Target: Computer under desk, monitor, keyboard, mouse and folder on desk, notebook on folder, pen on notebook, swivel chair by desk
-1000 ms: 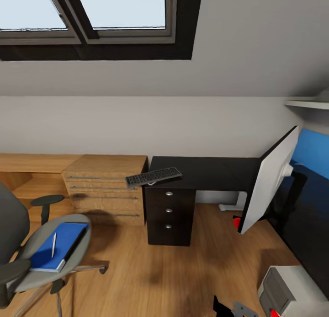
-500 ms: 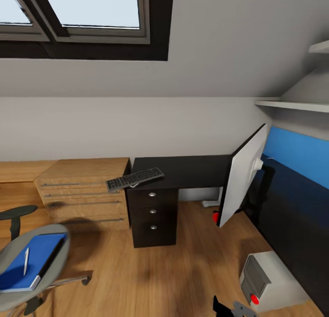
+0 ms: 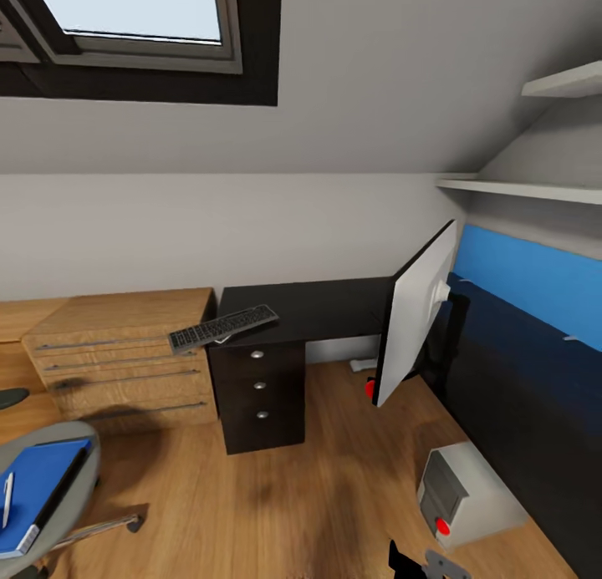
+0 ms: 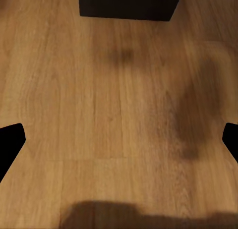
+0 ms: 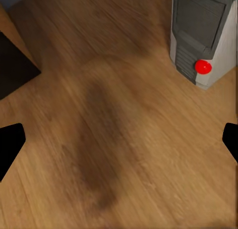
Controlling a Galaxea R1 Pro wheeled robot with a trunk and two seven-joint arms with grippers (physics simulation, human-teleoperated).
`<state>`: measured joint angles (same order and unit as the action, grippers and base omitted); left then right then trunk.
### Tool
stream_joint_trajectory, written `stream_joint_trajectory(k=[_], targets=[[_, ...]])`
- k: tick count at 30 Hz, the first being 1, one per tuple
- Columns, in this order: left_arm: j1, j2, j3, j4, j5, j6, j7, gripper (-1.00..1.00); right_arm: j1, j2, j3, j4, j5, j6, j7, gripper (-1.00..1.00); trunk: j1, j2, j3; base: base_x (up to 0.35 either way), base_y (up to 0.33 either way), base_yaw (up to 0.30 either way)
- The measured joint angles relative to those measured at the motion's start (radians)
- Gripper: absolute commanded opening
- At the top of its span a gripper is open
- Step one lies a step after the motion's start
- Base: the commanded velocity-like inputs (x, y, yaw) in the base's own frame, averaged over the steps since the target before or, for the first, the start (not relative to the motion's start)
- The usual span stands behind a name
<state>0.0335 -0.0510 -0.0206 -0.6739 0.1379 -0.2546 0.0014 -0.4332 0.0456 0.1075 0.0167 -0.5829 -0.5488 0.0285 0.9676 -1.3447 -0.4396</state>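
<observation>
Keyboard (image 3: 222,327) overhanging desk (image 3: 318,307) edge

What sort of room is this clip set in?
Likely a home office corner in an attic room: an L-shaped black desk carrying a monitor and keyboard, a computer tower on the wooden floor, and a skylight in the sloped ceiling.

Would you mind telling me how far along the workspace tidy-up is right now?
Early. The monitor and keyboard are on the desk, though the keyboard overhangs its edge, far from the monitor. Both grippers look open and empty. The folder, with the pen on it, remains on the swivel chair.
</observation>
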Motion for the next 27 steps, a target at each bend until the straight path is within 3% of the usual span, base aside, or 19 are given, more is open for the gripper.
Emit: stream_joint_trajectory(k=[27], targets=[[0.000, 0.001, 0.001, 0.000, 0.000, 0.000, 0.000, 1.00, 0.000, -0.001, -0.003, -0.001, -0.004, 0.000, -0.016, 1.00, 0.000, 0.000, -0.041, 0.000, 0.000, -0.079]])
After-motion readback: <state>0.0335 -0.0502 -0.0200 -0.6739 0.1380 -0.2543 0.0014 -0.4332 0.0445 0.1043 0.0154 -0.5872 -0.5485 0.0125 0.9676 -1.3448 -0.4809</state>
